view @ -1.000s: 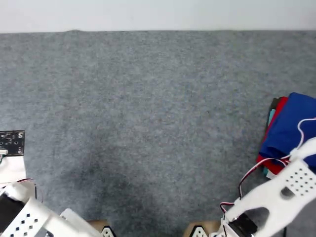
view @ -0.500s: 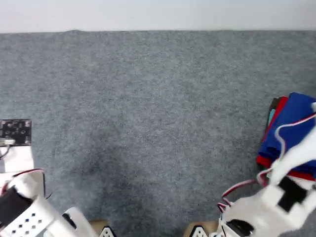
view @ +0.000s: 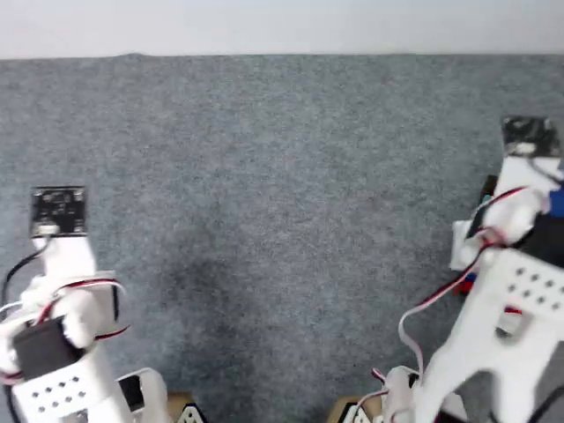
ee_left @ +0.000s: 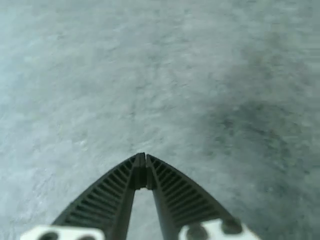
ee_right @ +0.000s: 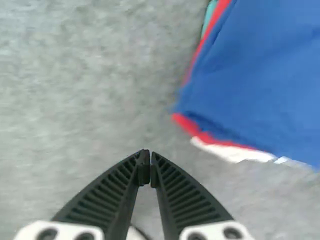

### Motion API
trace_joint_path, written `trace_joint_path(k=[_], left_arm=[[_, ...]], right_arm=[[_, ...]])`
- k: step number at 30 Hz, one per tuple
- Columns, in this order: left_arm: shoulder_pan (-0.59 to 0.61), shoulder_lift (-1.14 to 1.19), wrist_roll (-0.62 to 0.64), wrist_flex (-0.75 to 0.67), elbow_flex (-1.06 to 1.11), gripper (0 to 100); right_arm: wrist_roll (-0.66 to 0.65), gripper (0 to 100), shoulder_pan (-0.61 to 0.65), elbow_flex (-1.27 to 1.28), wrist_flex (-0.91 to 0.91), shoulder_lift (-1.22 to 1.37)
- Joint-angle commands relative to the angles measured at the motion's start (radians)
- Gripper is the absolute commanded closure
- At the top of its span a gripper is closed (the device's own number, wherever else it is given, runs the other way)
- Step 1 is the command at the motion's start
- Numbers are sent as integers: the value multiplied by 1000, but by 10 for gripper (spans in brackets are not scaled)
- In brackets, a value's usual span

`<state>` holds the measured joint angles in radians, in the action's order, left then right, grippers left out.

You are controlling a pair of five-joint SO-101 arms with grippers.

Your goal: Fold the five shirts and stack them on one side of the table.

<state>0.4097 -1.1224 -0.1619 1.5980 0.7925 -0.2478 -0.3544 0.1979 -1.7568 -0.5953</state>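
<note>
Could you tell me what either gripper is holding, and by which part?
Nothing is held. The left gripper and right gripper are both shut and empty; the right one is beside the shirt stack, apart from it.

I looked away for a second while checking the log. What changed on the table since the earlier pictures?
The left claw advanced farther out over the grey mat; the right claw moved inward and back toward the robot, alongside the stack of shirts. No grasp or release shows. The stack stayed put.

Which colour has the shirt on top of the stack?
Blue; the top shirt shows best in the right wrist view.
</note>
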Motion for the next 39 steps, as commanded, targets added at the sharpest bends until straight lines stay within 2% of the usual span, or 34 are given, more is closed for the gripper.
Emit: trace_joint_path(k=[1,5,10,19,29,35,39], left_arm=[[-127,-8,23,-71,70,995],[-210,-8,78,-167,188,995],[-242,-8,87,-275,260,995],[-307,-8,87,-391,357,995],[-307,-8,84,-578,545,995],[-307,-8,83,-646,591,995],[-308,-8,83,-687,613,995]], right_arm=[[115,988,71,98,-31,-142],[155,983,160,242,-19,-259],[150,987,225,440,61,-415],[153,988,226,772,274,-782],[146,988,226,1003,328,-1162],[12,988,226,1122,389,-1219],[-6,988,226,1218,461,-1218]])
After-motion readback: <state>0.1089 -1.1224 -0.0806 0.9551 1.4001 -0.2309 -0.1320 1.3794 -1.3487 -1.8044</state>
